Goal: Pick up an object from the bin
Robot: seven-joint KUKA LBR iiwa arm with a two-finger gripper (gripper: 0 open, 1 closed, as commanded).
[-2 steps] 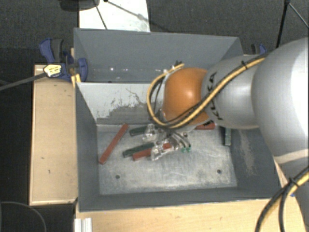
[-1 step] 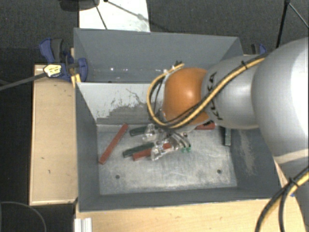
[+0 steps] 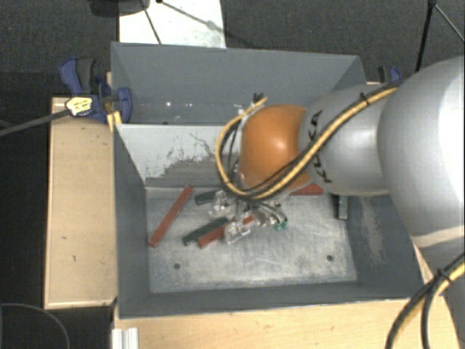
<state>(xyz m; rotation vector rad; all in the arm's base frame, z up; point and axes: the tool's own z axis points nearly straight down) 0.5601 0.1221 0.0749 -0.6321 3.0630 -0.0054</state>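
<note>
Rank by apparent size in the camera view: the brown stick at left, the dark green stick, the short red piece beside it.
1. brown stick, largest
2. dark green stick and short red piece: ends hidden under the robot, so unranked

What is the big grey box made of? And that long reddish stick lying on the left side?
The bin looks like grey sheet metal. It is dull, with pale scratches and scuffs on its back wall and floor. The long reddish-brown stick looks flat and matte, with no shine. It may be plastic or painted wood; the look leaves that open.
</note>
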